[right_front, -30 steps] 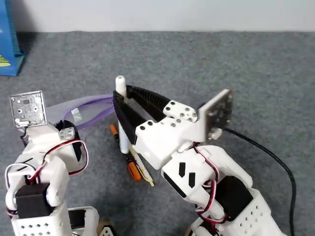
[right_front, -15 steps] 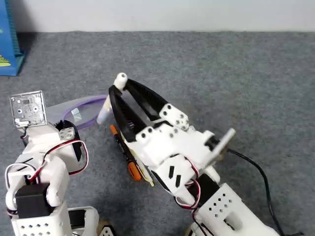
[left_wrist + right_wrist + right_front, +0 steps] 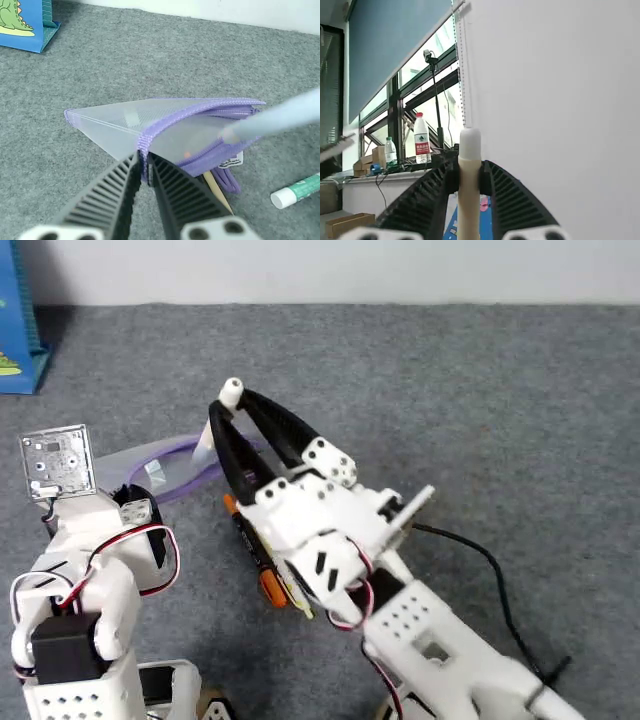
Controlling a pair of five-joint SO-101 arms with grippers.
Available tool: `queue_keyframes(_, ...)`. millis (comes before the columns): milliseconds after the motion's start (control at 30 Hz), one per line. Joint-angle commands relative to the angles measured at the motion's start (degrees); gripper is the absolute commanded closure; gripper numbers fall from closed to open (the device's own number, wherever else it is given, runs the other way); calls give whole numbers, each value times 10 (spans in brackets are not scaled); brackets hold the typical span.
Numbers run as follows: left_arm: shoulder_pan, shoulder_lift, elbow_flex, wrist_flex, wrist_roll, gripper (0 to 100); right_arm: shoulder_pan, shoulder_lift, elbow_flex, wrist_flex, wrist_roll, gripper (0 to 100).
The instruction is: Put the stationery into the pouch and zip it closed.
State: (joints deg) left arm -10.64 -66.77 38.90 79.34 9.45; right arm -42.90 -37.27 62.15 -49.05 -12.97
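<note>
— Where did we find the pen (image 3: 232,390)?
— Clamped in the right gripper (image 3: 469,172). Its long axis crossed the jaw tips, and its lower end slanted toward the pouch (image 3: 150,120) mouth.
— And the pouch?
— The left gripper (image 3: 142,161) pinched its zip edge. Our left wrist view gave the pen end at the mouth; our right wrist view gave the clamp.

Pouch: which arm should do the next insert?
Right. The right claw grips the white pen, tip at the mouth of the pouch; the left claw is shut on its purple edge, holding it open.
</note>
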Motion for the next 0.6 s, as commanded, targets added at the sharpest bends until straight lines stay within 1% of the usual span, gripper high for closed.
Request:
queue_keyframes(0,3,0,-9,3,5,987,24,78,-43,-73,7,991)
queue_keyframes(200,3,0,-9,4,5,987,22,180,-47,-118,7,991)
queue_keyframes(300,2,0,-9,4,5,987,23,197,-45,-116,9,985)
queue_keyframes(367,2,0,-9,4,5,987,23,192,-44,-91,26,936)
queue_keyframes(500,1,0,-9,4,5,987,22,154,-44,-26,47,790)
queue_keyframes(567,1,0,-9,4,5,987,22,121,-44,23,46,770)
